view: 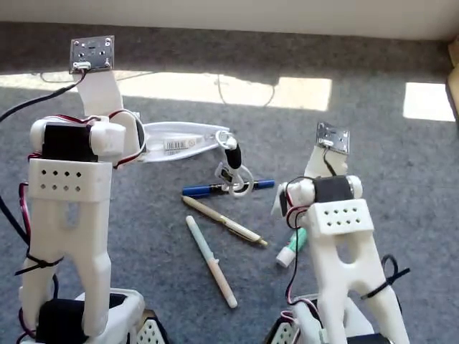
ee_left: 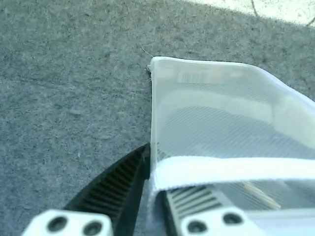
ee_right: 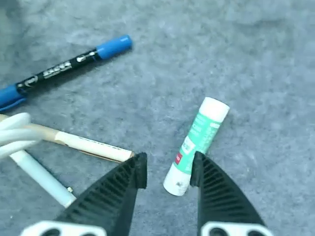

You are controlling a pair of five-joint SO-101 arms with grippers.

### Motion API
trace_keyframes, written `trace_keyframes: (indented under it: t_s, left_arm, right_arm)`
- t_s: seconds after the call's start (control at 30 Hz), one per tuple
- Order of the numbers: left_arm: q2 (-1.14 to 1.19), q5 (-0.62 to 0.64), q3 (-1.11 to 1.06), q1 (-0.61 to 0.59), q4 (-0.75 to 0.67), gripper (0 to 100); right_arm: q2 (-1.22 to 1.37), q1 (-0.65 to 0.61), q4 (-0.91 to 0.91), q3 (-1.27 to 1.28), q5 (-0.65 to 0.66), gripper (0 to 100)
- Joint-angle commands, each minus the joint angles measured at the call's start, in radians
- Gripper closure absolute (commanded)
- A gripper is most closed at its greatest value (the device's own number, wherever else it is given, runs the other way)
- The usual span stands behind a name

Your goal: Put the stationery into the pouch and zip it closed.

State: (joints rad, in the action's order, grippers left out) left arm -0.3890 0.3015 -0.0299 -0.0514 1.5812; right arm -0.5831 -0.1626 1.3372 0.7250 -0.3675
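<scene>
Operator: Gripping status?
Technician: Left gripper pinches the pouch rim, raised over the carpet. Right gripper moves spread above the glue stick near the beige pen.
Operator: Handling?
Technician: Stick probably light, rigid, slick; grasp mid-barrel. Mesh appears limp; hold the rim band.

Indoor room with small robotics test setup; home or lab cannot tell. Grey short-pile carpet serves as work surface. Bright sunlight patches lie across it. Pale strip, like wall base, runs along far edge. Two white printed arms show exposed wiring. Loose black cable trails over carpet.
</scene>
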Motion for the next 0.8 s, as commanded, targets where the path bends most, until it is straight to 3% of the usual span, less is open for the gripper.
trace_keyframes:
  t_s: [0.0, 0.23, 0.77]
  left_arm:
    - [-0.008, 0.005, 0.013, -0.019, -0.005, 99]
    - [-0.008, 0.005, 0.013, -0.019, -0.005, 99]
    - [-0.008, 0.005, 0.012, -0.019, -0.005, 99]
  right_arm:
    - [0.044, 0.051, 0.005, -0.068, -0.014, 85.2]
    - [0.145, 0.084, 0.002, -0.068, -0.014, 77.2]
    - [0.424, 0.162, -0.231, -0.070, -0.009, 77.1]
